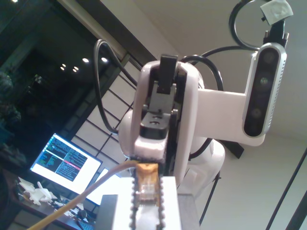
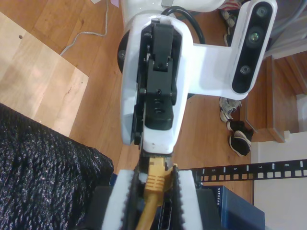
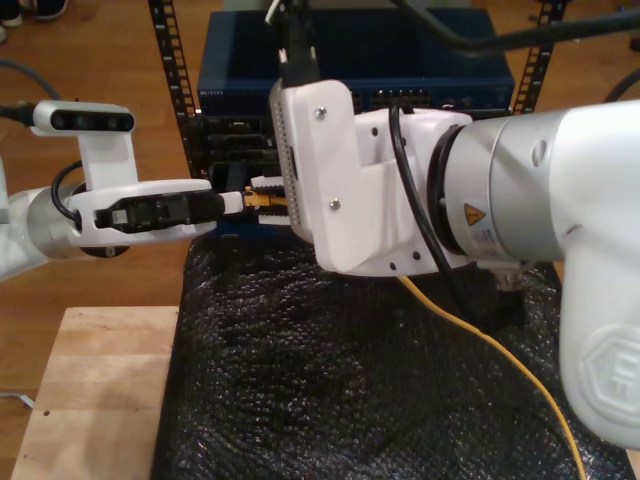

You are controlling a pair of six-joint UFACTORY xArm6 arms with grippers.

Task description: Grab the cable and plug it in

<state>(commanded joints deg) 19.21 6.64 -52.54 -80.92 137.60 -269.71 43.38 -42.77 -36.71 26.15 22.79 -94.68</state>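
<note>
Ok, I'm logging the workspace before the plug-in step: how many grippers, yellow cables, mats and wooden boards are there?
Grippers: 2, my first gripper and my second gripper
Yellow network cable: 1
Black padded mat: 1
Wooden board: 1
Total: 5
</note>
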